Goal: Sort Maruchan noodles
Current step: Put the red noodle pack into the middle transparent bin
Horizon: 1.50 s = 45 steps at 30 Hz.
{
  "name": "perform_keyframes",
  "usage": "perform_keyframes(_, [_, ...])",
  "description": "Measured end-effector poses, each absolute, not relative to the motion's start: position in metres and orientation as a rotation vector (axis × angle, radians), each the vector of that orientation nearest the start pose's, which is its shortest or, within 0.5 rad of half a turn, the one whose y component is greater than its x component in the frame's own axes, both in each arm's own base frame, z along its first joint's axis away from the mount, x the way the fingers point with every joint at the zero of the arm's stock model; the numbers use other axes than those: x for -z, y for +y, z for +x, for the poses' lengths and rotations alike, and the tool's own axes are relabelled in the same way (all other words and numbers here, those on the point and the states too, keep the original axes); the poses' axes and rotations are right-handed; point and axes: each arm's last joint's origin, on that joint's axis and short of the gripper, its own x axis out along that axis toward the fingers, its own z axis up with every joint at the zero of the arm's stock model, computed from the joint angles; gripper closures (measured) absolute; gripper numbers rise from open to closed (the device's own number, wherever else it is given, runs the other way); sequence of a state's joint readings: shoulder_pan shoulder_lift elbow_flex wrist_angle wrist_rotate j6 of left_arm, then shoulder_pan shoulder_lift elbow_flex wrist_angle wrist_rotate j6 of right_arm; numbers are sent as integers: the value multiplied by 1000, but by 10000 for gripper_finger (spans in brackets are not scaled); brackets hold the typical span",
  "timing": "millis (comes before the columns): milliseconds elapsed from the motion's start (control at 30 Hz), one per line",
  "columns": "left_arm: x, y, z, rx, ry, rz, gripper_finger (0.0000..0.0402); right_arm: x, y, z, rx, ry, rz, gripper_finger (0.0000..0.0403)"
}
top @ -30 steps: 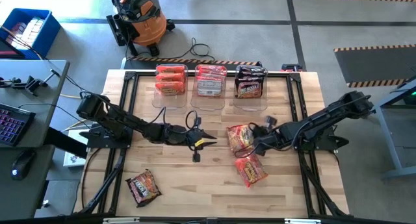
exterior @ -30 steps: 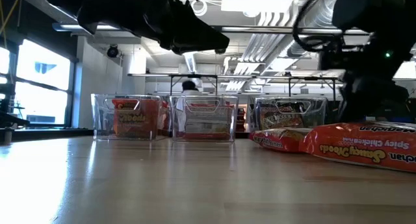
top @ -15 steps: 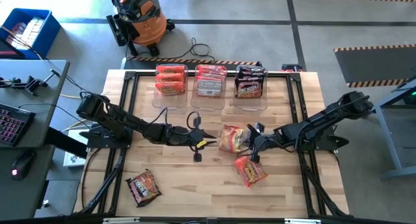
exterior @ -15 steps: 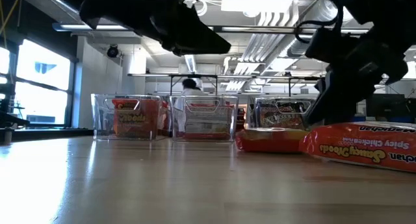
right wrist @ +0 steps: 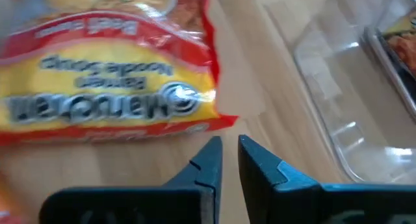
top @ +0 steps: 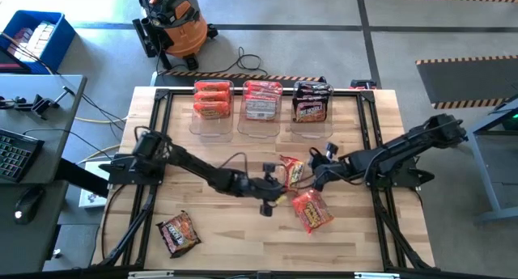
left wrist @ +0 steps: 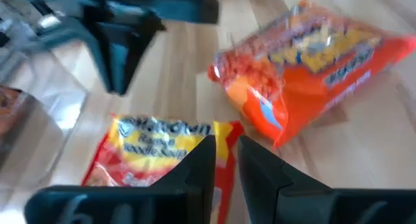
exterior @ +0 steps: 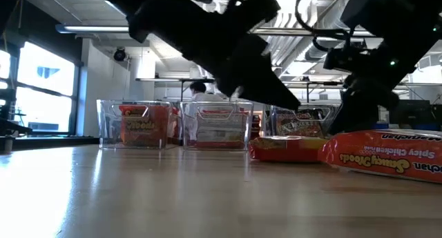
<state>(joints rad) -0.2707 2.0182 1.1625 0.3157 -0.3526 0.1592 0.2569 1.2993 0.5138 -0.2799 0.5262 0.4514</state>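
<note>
The left gripper (top: 273, 184) is reaching across the middle of the table, its fingers (left wrist: 201, 162) standing nearly together with only a thin slit between them and nothing caught in it. Just ahead of its tips a yellow-and-red Maruchan packet (top: 291, 172) is lying flat on the table (top: 218, 222); whether the tips are touching the wrapper cannot be told. Beyond and to one side of that packet, an orange packet (top: 311, 209) is lying close by.

The right gripper (top: 316, 175) is sitting on the opposite side of the same yellow-and-red packet, its jaws likewise drawn to a narrow gap and gripping nothing; the packet's edge is lying just in front of its fingertips (right wrist: 207, 160).

The high view is showing a dark packet (top: 178, 233) lying well apart from both grippers near the table's front corner, and three clear bins (top: 262, 109) along the far edge, each holding packets: orange ones, red-and-white ones, and dark ones.

The low view is showing what the overhead one cannot: both nearby packets are resting flat on the wood, with the orange one's print reading upside down. The left wrist view is catching the other arm's gripper beyond the yellow-and-red packet; the right wrist view is showing a bin wall beside it.
</note>
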Motion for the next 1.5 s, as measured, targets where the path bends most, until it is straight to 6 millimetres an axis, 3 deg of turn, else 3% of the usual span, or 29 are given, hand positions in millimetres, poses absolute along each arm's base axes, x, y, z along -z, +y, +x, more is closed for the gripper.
perform_keyframes(200, [-140, -108, 420, -29, 616, 355, 346, -137, 36, 213, 441, 890, 33, 371])
perform_keyframes(533, [-149, -125, 406, -61, 673, 424, 346, -123, 54, 240, 133, 822, 175, 371])
perform_keyframes(700, [-144, -132, 397, -62, 748, 429, 345, -130, 65, 241, 62, 783, 173, 371])
perform_keyframes(900, [-142, -143, 390, -76, 775, 386, 329, -143, 68, 236, 114, 727, 141, 370])
perform_keyframes(1100, [-177, -164, 377, -123, 793, 378, 299, -148, 67, 233, 123, 719, 113, 370])
perform_keyframes(1167, [-179, -168, 373, -144, 798, 376, 288, -148, 67, 233, 128, 718, 99, 370])
perform_keyframes(1300, [-167, -167, 381, -163, 784, 417, 264, -148, 66, 234, 131, 708, 63, 356])
perform_keyframes(1500, [-139, -163, 394, -147, 793, 620, 236, -149, 67, 234, 127, 704, 60, 292])
